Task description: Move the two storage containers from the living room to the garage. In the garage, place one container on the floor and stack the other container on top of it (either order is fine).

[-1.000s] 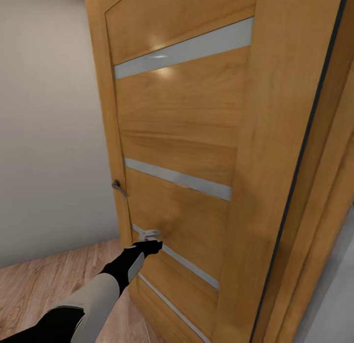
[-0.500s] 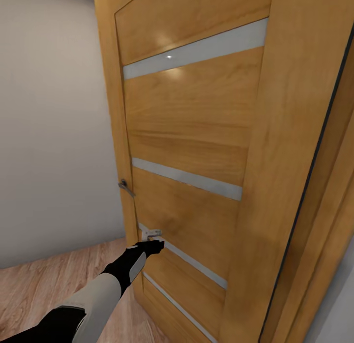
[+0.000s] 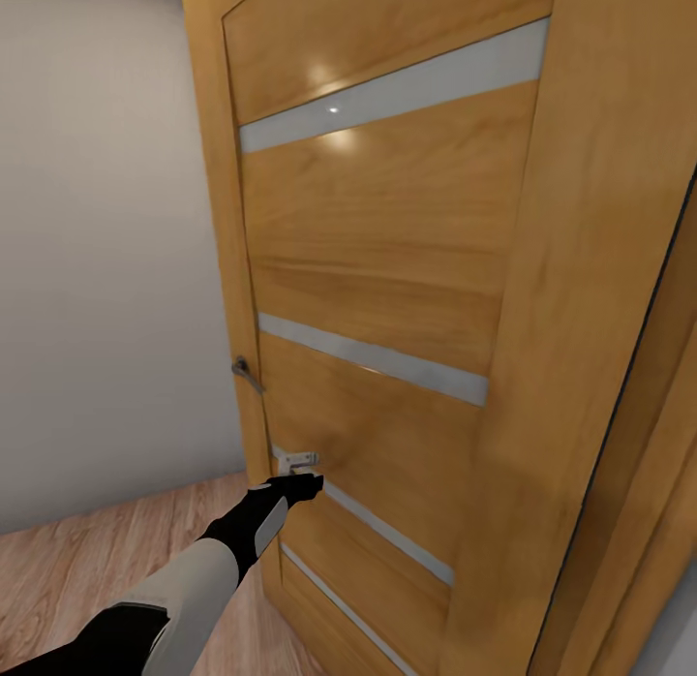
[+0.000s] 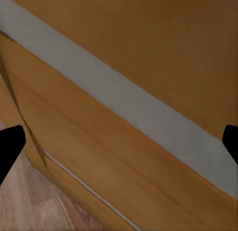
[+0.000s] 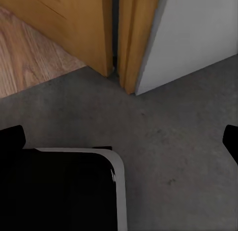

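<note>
The two storage containers are out of view. My left gripper reaches forward at the end of the outstretched left arm and rests against the lower part of a wooden door, beside a grey glass strip. In the left wrist view the left gripper is open, its black fingertips far apart at the frame's edges and nothing between them. The right gripper is open too, hanging over dark grey concrete floor.
The door has a metal handle near its left edge and a wooden frame on the right. A plain pale wall and light wood-plank flooring lie to the left. My base's black, white-rimmed body sits by the threshold.
The whole picture has shifted a little, so the door's left edge now stands slightly further right. My left gripper stays against the lower door.
</note>
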Motion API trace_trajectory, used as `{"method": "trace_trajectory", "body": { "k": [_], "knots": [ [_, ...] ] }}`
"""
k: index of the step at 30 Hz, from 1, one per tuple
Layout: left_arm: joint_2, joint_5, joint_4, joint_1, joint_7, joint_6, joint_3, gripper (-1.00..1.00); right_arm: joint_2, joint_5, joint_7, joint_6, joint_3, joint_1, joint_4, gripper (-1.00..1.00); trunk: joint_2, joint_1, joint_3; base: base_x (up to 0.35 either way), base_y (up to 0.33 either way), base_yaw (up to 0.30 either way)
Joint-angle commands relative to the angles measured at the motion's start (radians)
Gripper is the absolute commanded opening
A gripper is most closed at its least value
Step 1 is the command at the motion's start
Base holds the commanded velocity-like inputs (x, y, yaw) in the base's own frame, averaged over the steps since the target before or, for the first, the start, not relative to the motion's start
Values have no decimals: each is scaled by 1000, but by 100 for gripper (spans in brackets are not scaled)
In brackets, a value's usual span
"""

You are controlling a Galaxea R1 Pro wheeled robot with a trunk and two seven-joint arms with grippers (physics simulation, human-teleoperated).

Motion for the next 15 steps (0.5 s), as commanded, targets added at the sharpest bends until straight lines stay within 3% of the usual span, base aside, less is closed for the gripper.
{"method": "trace_trajectory", "body": {
  "k": [1, 15],
  "knots": [
    [0, 10, -3, 0, 4, 6, -2, 100, -1, -11, 4, -1, 8, 0, -1, 100, -1, 0, -1, 95, 4, 0],
    [0, 10, -3, 0, 4, 5, -2, 100, -1, -11, 5, -1, 8, 0, -1, 100, -1, 0, -1, 10, 0, 0]
  ]
}}
